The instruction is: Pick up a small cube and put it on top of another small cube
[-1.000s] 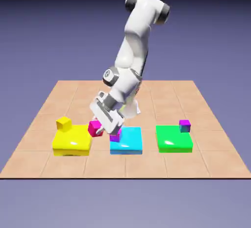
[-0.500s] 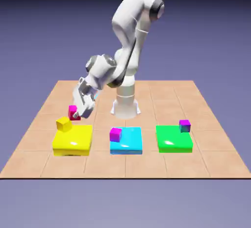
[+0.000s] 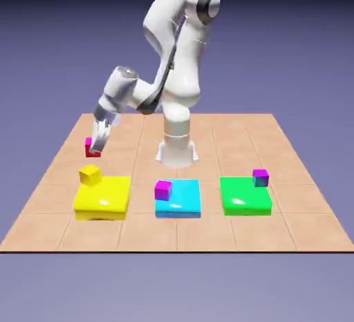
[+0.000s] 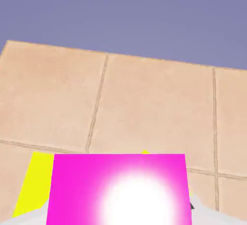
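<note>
Magenta cube in fingers, yellow cube by yellow blk.

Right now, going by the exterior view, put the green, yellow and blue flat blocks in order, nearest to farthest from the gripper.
1. Yellow block, on the exterior view's left.
2. Blue block, in the middle.
3. Green block, on the right.

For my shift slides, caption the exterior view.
End effector holding the magenta cube behind the yellow cube.
</note>
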Controlling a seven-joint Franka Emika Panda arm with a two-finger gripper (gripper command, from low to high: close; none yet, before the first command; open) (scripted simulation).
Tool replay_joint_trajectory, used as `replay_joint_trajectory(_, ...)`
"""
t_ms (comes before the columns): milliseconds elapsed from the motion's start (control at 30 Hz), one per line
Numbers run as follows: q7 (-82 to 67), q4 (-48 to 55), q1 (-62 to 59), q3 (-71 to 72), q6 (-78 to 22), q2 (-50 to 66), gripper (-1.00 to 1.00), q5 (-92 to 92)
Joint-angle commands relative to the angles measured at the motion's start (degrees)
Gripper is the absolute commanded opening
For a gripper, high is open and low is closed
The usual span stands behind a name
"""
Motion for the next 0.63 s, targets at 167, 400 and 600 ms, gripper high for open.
replay_joint_trajectory(167, 7.70, 1.73, -2.43, -0.22, 1.78, 4.79, -1.00, -9.85)
replay_joint_trajectory(400, 21.61, 5.10, -7.48, 0.99, 4.97, 13.15, -1.00, -27.28)
replay_joint_trajectory(600, 25.28, 5.99, -8.81, 1.31, 5.81, 15.36, 1.00, -31.88)
